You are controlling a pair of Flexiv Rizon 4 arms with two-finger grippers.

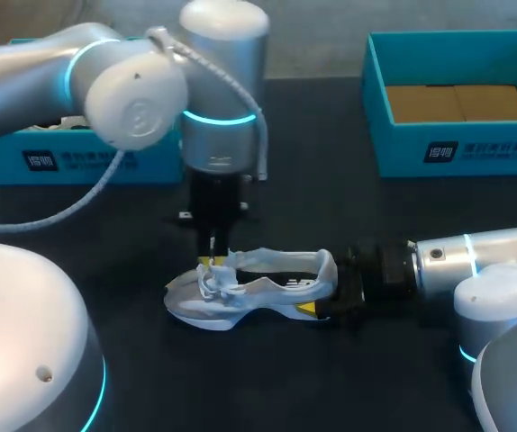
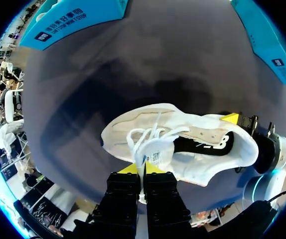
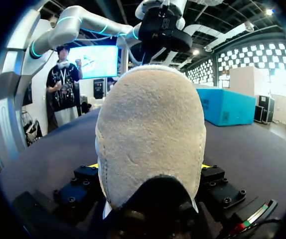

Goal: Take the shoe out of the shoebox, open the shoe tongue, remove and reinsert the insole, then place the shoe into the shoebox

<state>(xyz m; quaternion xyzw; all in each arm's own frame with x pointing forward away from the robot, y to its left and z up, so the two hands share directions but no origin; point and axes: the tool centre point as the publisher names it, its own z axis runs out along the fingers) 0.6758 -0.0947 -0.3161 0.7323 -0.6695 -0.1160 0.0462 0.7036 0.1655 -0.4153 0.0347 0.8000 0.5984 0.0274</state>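
With your left gripper (image 2: 143,168) jaws clamped on the tongue (image 2: 158,151), peel it slowly toward the toe (image 1: 183,301) at 9 o'clock. Let the right gripper (image 3: 150,166), jaws clamped on the heel (image 3: 150,129), anchor the shoe (image 1: 258,292).

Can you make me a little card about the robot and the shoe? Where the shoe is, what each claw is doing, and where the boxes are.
shoe: white, out of the boxes, upright on the dark table
left gripper: above the shoe, shut on the tongue
right gripper: shut on the shoe's heel
insole: dark, showing inside the shoe
right box: blue, open, brown cardboard inside
left box: blue, partly hidden behind the left arm
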